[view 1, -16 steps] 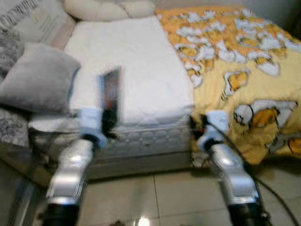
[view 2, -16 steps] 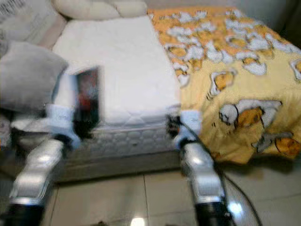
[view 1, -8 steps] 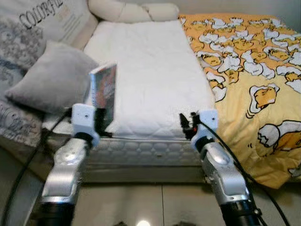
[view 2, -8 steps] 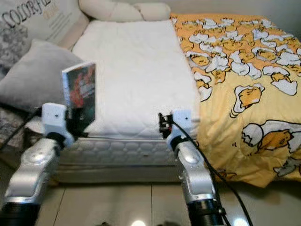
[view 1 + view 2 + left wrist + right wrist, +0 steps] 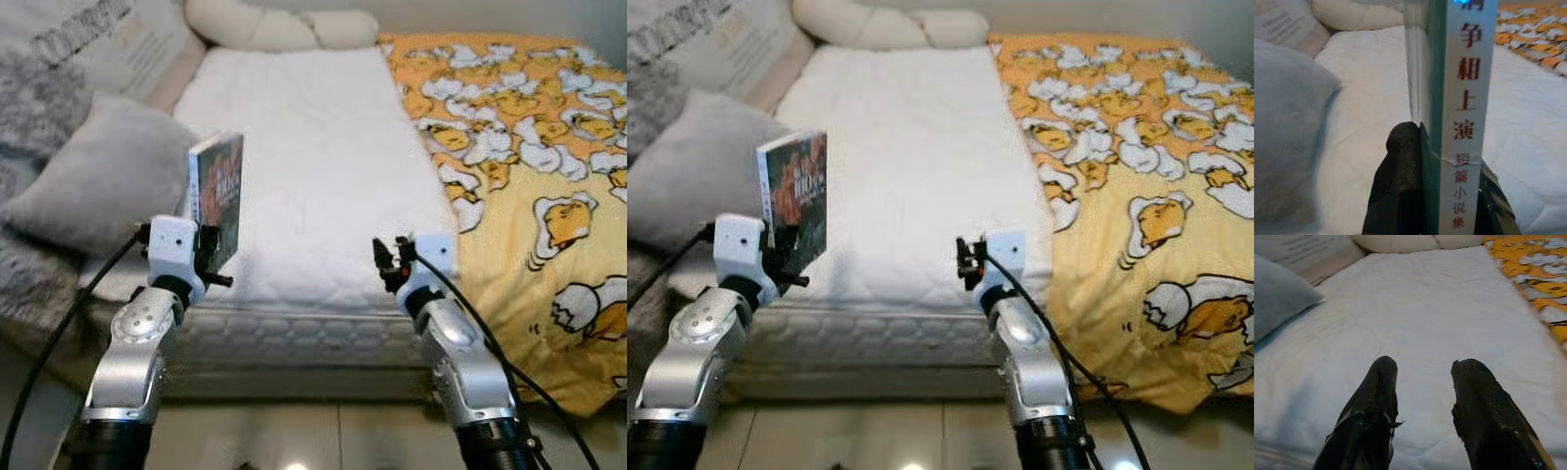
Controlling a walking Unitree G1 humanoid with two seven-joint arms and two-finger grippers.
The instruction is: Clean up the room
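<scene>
A thin book (image 5: pixel 217 196) with a dark pictured cover and a white spine with red characters (image 5: pixel 1469 88) stands upright in my left gripper (image 5: pixel 208 262), which is shut on its lower end, over the near left corner of the white mattress (image 5: pixel 313 166). Black fingers (image 5: pixel 1400 186) clamp the book on both sides. Over the mattress's front edge my right gripper (image 5: pixel 384 266) is open and holds nothing, its two fingers (image 5: pixel 1371 416) apart above the white quilted surface.
A grey pillow (image 5: pixel 93 171) lies left of the book, with a printed cushion (image 5: pixel 88 49) behind it. Cream pillows (image 5: pixel 284 24) sit at the bed's head. A yellow blanket with egg cartoons (image 5: pixel 529 147) covers the right side. Tiled floor (image 5: pixel 294 441) lies below.
The camera has steadied and shifted slightly toward the bed. Both arms keep their pose; the book stays upright in the left gripper.
</scene>
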